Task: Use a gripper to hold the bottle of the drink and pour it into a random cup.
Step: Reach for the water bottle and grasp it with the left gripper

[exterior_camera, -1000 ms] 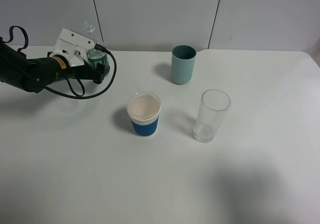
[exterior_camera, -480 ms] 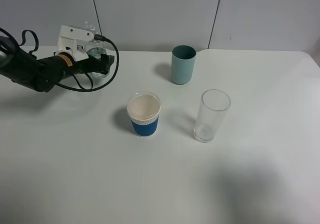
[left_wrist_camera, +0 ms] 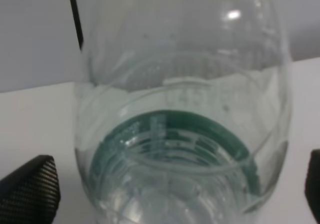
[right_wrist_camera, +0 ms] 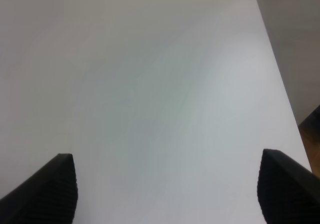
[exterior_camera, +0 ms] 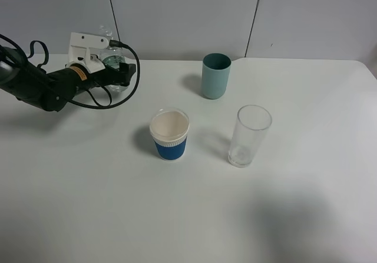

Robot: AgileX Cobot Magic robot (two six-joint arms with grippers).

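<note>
Compared with a second ago, the left tool, a white boxy head with black fingers, has swung slightly toward the back wall. The small clear plastic bottle with a dark green label band stands between its fingers. A sliver of white surface shows on each side of the bottle, so the tool is spread wide, not clamped. Both sit well behind and left of the white paper cup with blue sleeve. Behind and right of that cup stands the opaque teal-green tumbler, and the clear glass tumbler is near its right. The right tool hangs wide apart over the surface.
</note>
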